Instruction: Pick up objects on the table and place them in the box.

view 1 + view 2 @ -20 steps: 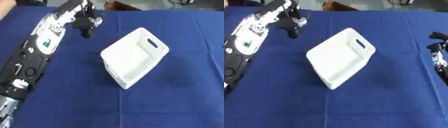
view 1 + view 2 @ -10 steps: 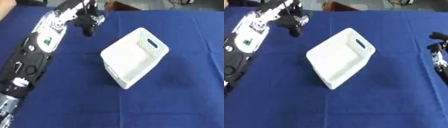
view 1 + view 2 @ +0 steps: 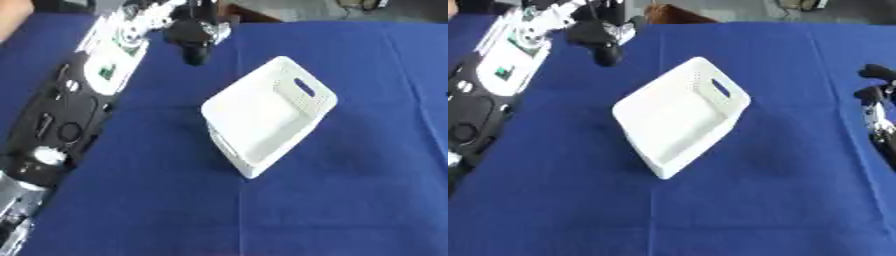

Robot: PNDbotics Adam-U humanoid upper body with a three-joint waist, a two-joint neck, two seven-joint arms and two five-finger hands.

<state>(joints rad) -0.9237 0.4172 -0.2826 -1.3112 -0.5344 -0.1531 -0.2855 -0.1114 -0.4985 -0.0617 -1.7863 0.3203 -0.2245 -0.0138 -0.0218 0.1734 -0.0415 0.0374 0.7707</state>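
Note:
A white plastic box (image 3: 267, 116) with slotted handles lies askew in the middle of the blue table. My left arm stretches up the left side, and my left hand (image 3: 196, 36) hangs over the far left of the table, beyond the box's far-left corner. A dark rounded shape (image 3: 194, 55) points down beneath that hand; I cannot make out whether it is part of the hand or a held thing. My right hand (image 3: 875, 100) hovers at the right edge in the right eye view, fingers up and relaxed, holding nothing.
Blue cloth (image 3: 332, 200) covers the whole table. A brown thing (image 3: 674, 14) shows at the far edge behind my left hand. No loose objects show on the cloth around the box.
My left hand has shifted a little to the right, toward the box's far side. The box and my right hand have stayed put.

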